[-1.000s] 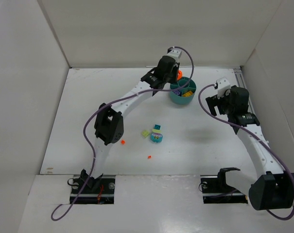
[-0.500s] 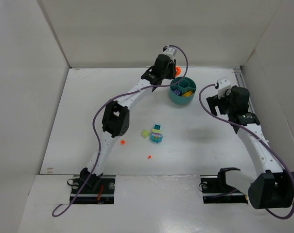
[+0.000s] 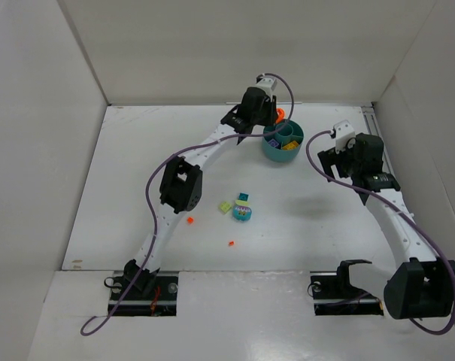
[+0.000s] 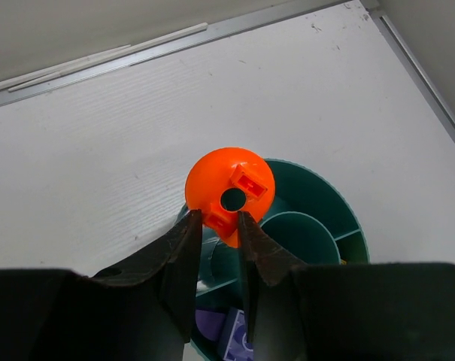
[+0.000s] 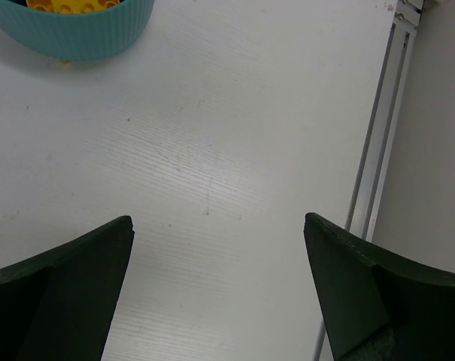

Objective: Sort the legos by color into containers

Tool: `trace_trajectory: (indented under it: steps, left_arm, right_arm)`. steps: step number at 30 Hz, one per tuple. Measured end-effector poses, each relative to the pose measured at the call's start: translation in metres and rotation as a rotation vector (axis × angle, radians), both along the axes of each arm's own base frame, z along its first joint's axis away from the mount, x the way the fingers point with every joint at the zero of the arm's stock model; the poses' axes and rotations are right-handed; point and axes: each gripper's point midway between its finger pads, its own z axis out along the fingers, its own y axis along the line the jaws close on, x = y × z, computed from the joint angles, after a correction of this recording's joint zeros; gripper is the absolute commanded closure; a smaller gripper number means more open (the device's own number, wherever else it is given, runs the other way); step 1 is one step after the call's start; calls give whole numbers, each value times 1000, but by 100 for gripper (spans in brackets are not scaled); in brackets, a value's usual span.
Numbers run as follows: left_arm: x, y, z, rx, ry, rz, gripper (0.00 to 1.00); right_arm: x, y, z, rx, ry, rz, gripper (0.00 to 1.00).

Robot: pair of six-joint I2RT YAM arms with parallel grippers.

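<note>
The left claw (image 4: 216,226) pinches a round orange piece (image 4: 229,192) over the far rim of the teal tub (image 3: 283,156), while the right claw (image 5: 217,220) gapes wide, empty.

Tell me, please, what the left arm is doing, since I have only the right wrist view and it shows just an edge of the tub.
Observer: The left gripper is shut on a round orange piece, held above the rim of the teal tub.
Operator: Thank you. Is anything inside besides the yellow one I can see?
Observer: Yes, a purple brick lies in a different compartment from the yellow brick.
Operator: And what lies loose on the table?
Observer: Mid-table there are a light green brick, a round teal piece, a small dark teal piece and two tiny orange bits.
</note>
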Motion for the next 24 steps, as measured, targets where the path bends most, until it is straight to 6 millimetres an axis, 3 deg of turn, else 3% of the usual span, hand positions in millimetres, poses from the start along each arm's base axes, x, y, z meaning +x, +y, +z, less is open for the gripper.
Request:
trace_trajectory:
  steps: [10, 13, 15, 16, 17, 21, 24]
  left_arm:
    - [-3, 1, -9, 11, 21, 2, 55]
    - [-4, 1, -14, 19, 32, 2, 43]
    - [-6, 3, -20, 27, 41, 2, 25]
    - [-7, 4, -23, 35, 48, 2, 20]
    - [-10, 6, -27, 44, 64, 3, 1]
    - [-25, 22, -28, 88, 100, 20, 0]
    - [-47, 49, -7, 121, 113, 65, 0]
  right_arm:
    - [0, 1, -1, 4, 2, 6, 0]
    - [0, 2, -1, 6, 2, 9, 0]
    - [0, 3, -1, 7, 2, 15, 0]
    - [0, 3, -1, 7, 2, 18, 0]
    - [0, 4, -1, 8, 2, 21, 0]
    - [0, 5, -1, 7, 1, 32, 0]
    - [1, 6, -1, 5, 1, 40, 0]
